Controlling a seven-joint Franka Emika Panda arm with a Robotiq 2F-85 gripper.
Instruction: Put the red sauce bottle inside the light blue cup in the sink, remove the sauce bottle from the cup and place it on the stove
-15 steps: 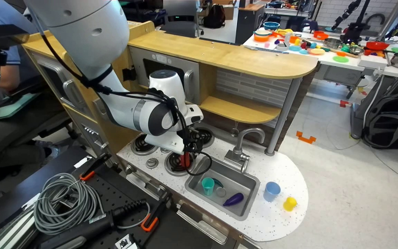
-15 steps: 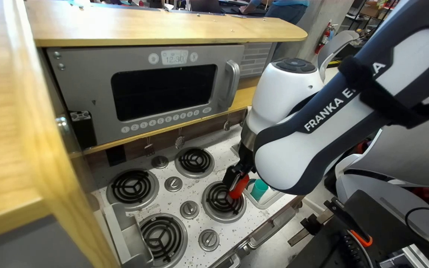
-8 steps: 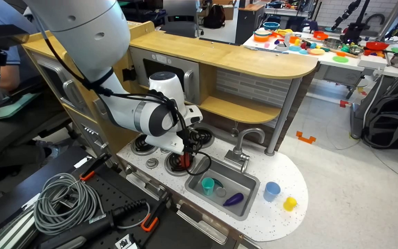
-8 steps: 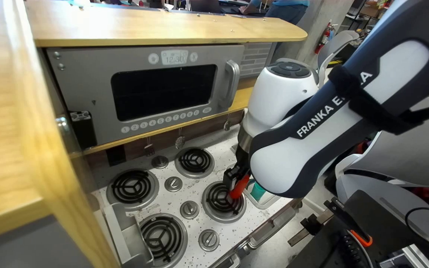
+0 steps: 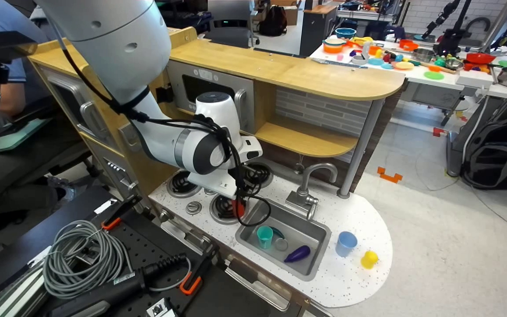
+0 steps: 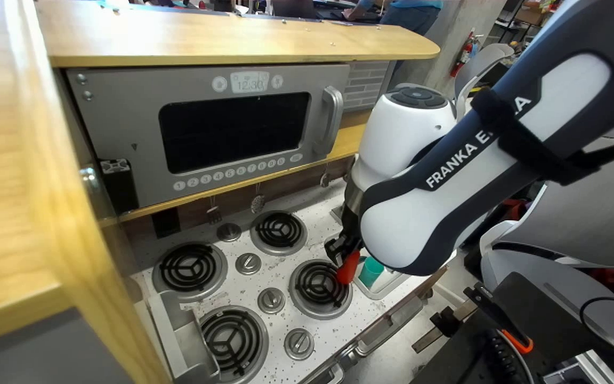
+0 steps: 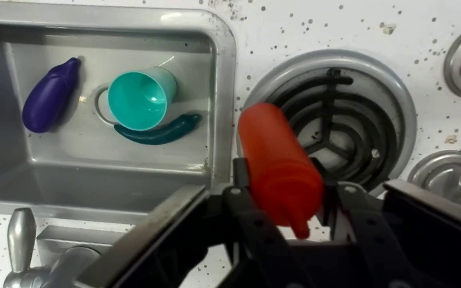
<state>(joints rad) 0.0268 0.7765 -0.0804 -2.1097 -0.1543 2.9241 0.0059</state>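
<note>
In the wrist view we had the red sauce bottle (image 7: pixel 270 148) close up: smooth and red-orange, with a round body, a rounded base, a stepped shoulder and a narrow nozzle whose tip was blurred. It leaned, as we also saw in an exterior view, with the base down and the nozzle end up.

We found it pinched between the fingers (image 7: pixel 241 172). In the wrist view one lay against its left side and one along its right, both toward the shoulder end; the base stuck out beyond them on the far side, and the nozzle pointed to the near side. In an exterior view the base was at the right edge of the near right burner (image 6: pixel 312 290) on the stove (image 6: pixel 235 290), and we could not tell whether the two touched.

The light blue cup (image 7: pixel 138 100), a turquoise one, stood upright in the sink (image 7: pixel 224 80), apart from the bottle. Just beside it lay a dark green pepper (image 7: pixel 164 135), and in the wrist view a purple eggplant (image 7: pixel 50 98) lay farther left. Right of the sink, in an exterior view, a blue cup (image 5: pixel 346 244) and a small yellow toy (image 5: pixel 369 259) stood on the speckled surface (image 5: pixel 370 220).
</note>
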